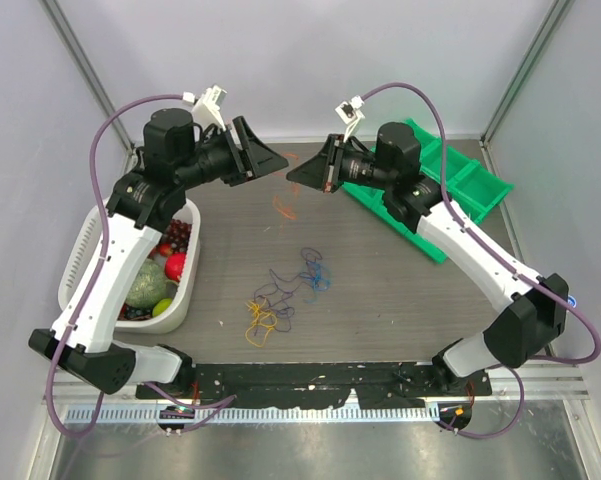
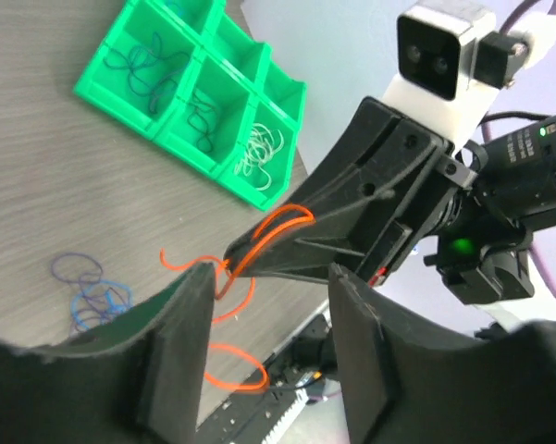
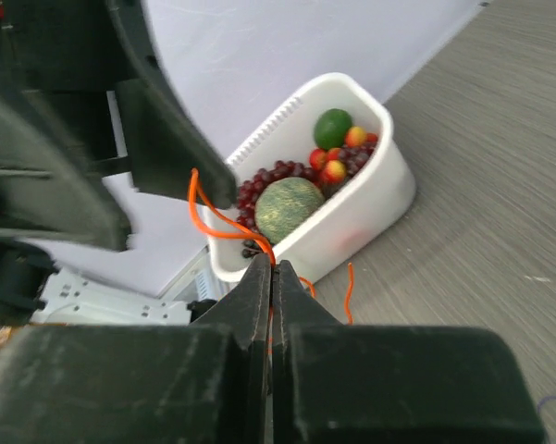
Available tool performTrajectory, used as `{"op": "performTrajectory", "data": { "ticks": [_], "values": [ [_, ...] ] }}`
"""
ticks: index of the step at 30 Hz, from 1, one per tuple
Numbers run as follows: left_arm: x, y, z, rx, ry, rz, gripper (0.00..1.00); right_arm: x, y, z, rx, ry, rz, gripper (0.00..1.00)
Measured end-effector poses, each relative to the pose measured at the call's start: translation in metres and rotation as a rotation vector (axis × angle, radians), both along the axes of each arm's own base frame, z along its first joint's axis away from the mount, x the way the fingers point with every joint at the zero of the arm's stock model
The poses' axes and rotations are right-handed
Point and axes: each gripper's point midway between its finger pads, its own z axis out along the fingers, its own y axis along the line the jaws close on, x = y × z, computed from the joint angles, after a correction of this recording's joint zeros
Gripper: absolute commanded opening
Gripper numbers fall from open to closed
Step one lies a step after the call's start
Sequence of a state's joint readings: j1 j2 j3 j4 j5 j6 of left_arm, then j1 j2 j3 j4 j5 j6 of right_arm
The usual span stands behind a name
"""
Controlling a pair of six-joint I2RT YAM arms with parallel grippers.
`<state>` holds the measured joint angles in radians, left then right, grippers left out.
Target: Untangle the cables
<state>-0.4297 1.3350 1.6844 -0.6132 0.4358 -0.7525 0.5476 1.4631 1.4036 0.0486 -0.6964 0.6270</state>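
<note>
An orange cable (image 2: 279, 225) hangs above the table, pinched at the tip of my right gripper (image 3: 272, 265), which is shut on it. The strand loops up from those jaws (image 3: 209, 225) toward my left gripper (image 2: 270, 276). That gripper faces the right one with its jaws apart, and the strand brushes past its left fingertip (image 2: 202, 277). From above, both grippers meet at the back of the table, left (image 1: 280, 160) and right (image 1: 293, 178), with orange strands (image 1: 283, 207) under them. A tangle of blue, purple and yellow cables (image 1: 298, 282) lies mid-table.
A green compartment tray (image 1: 480, 190) at the back right holds sorted strands (image 2: 259, 153). A white basket (image 1: 88, 250) of fruit stands at the left edge (image 3: 375, 208). A small yellow-orange loop (image 1: 263, 322) lies near the front.
</note>
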Motion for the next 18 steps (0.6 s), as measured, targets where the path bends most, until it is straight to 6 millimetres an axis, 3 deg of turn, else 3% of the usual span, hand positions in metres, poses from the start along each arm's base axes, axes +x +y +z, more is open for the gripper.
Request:
{"op": "performTrajectory", "data": {
  "ticks": [4,6,8,10,13,16,18],
  "values": [
    [0.004,0.011,-0.005,0.056,-0.011,0.053,0.79,0.031,-0.012,-0.020,-0.068,0.041,-0.156,0.01],
    [0.005,0.018,-0.010,0.090,-0.009,0.086,0.79,0.053,-0.027,-0.029,-0.102,0.064,-0.260,0.01],
    [0.005,0.024,-0.016,0.123,-0.003,0.108,0.79,0.086,-0.055,-0.037,-0.138,0.098,-0.402,0.01],
    [0.004,0.030,-0.021,0.154,0.002,0.127,0.80,0.126,-0.096,-0.043,-0.164,0.127,-0.569,0.01],
    [-0.002,0.037,-0.031,0.188,0.017,0.140,0.80,0.182,-0.176,-0.061,-0.203,0.186,-0.828,0.00],
    [-0.008,0.043,-0.043,0.225,0.033,0.142,0.80,0.230,-0.251,-0.089,-0.259,0.266,-1.038,0.01],
    [-0.012,0.045,-0.049,0.246,0.044,0.137,0.80,0.256,-0.290,-0.112,-0.307,0.315,-1.137,0.01]
  ]
}}
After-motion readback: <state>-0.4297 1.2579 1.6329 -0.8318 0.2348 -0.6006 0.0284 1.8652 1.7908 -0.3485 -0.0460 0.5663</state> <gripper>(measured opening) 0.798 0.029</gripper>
